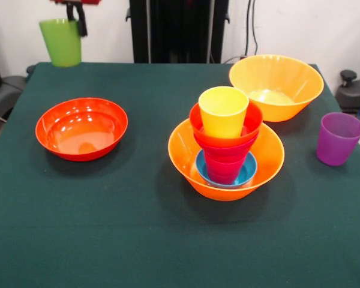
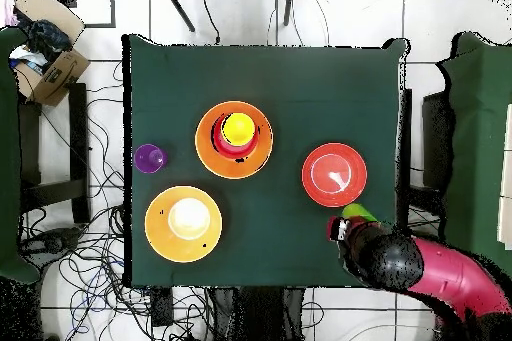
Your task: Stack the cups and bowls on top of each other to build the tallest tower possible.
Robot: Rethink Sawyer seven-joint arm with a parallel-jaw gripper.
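Tower [image 1: 225,144] sits mid-table: large orange bowl [image 1: 192,162], then blue bowl [image 1: 247,172], pink pieces, red-orange small bowl [image 1: 252,119], yellow cup [image 1: 223,111] on top, mouth up. Pincer [image 1: 77,18] holds green cup [image 1: 60,42] by its rim, upright, above the table's robot-side corner, past the shallow red-orange bowl [image 1: 81,128]. Tower lies well apart from it, toward table centre beyond that bowl. Judgement: next move is a lateral carry, cup axis kept vertical, then down into the yellow cup.

Bright, even indoor light from above. Soft, faint shadows sit under each bowl on the dark green surface [image 1: 108,228]. White glare spots shine inside the shallow red-orange bowl [image 1: 81,128] and the far orange bowl [image 1: 276,84]. The front view is sharp; the overhead view looks softer.
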